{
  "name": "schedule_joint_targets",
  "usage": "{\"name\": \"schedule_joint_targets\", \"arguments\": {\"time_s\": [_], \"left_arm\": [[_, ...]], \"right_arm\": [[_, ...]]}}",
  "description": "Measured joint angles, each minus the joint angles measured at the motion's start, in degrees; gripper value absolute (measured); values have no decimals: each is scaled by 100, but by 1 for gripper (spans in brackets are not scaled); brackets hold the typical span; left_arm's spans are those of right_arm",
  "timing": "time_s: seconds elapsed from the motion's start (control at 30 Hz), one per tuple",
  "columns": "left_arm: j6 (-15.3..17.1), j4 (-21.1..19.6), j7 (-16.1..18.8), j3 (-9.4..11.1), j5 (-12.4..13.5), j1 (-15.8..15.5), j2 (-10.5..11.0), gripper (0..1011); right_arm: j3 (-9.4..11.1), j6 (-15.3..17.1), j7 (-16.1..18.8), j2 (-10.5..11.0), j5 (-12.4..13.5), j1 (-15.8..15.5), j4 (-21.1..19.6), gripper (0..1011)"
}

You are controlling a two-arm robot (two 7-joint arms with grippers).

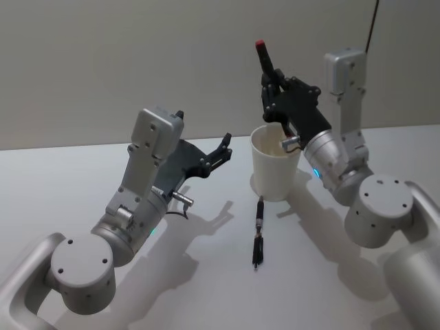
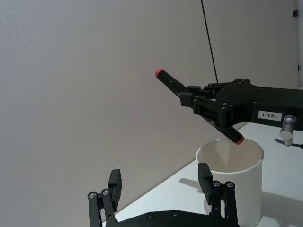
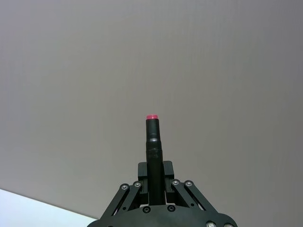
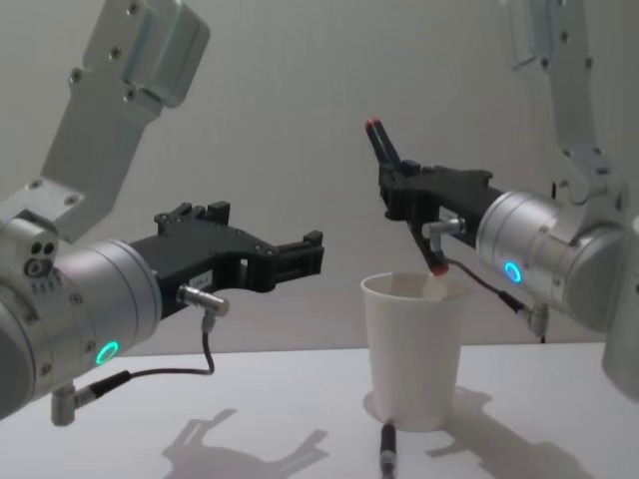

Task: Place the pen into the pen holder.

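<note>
**Q:** What lies nearest to you on the table?

**A:** A second pen [image 1: 258, 235], black, lies flat on the white table [image 1: 206, 289]. It is at 6 o'clock from the pen holder [image 1: 273, 175], and its far end is close to the cup's foot.

**Q:** And your left gripper?

**A:** My left gripper [image 1: 225, 148] hangs in the air at 9 o'clock from the pen holder, near it but not touching. Its fingers are apart and nothing is between them.

**Q:** Where is the pen?

**A:** My right gripper [image 1: 273, 88] reaches from 4 o'clock and is above the cup. Its fingers are clamped on the middle of the pen [image 1: 264, 58]. The pen is black with red ends and it is tilted. The upper end leans to 11 o'clock, and the lower end is over the cup's open mouth, just above the rim. Behind all this is a plain grey wall [image 1: 103, 62].
</note>
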Motion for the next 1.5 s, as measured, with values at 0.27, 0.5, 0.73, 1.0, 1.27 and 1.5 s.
{"name": "schedule_joint_targets", "arguments": {"time_s": [0.27, 0.5, 0.73, 1.0, 1.27, 1.5], "left_arm": [[0, 0, 0, 0, 0, 0, 0, 1001], [0, 0, 0, 0, 0, 0, 0, 1001], [0, 0, 0, 0, 0, 0, 0, 1001], [0, 0, 0, 0, 0, 0, 0, 1001], [0, 0, 0, 0, 0, 0, 0, 1001], [0, 0, 0, 0, 0, 0, 0, 1001]], "right_arm": [[-28, 6, 0, -36, -32, 8, 89, 176], [-48, 33, 2, -43, -53, -20, 115, 176], [-61, 54, 2, -39, -70, -64, 118, 176], [-67, 86, 3, -22, -83, -126, 95, 176], [-70, 103, -2, -8, -100, -172, 67, 176], [-70, 111, -9, -1, -108, -197, 50, 176]]}}
